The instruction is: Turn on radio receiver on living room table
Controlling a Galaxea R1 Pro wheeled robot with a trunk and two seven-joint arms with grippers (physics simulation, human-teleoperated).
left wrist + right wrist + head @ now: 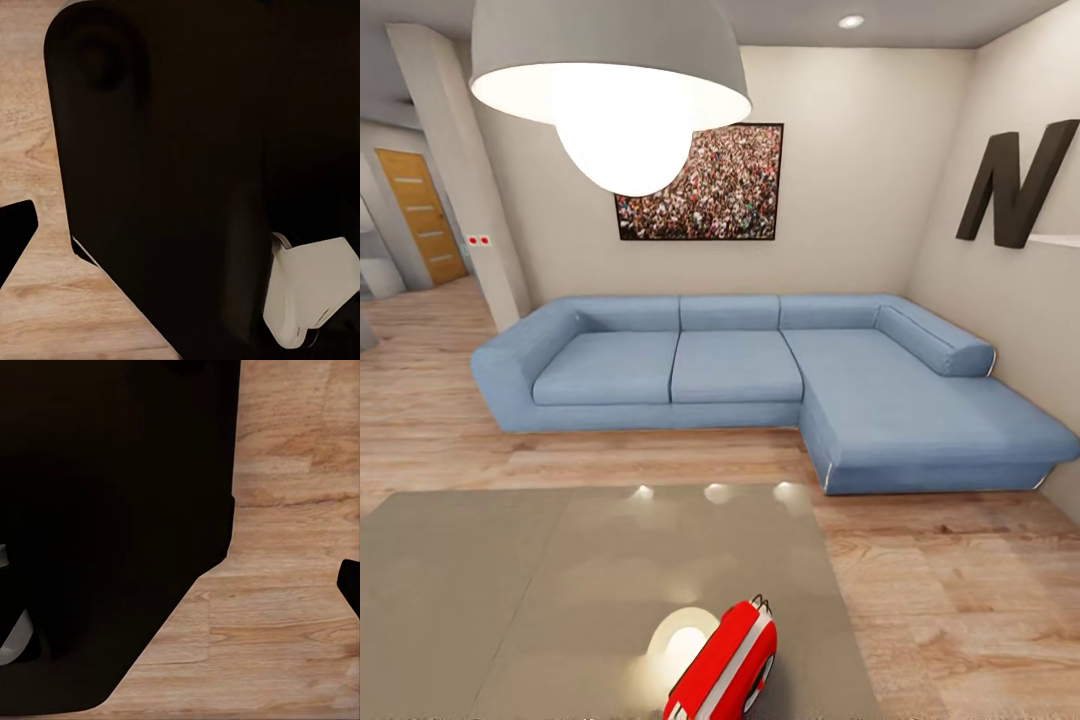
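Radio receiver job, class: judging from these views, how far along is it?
Done: the robot faces the living room's table, where the red radio receiver stands at the near edge before the blue sofa. In hand: nothing; the wrist views look at wood floor. Left: reaching out and switching it on.

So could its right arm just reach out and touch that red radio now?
Probably not yet. The radio receiver sits unobstructed on the table, but the right wrist view looks onto wooden floor, so that arm seems tucked low.
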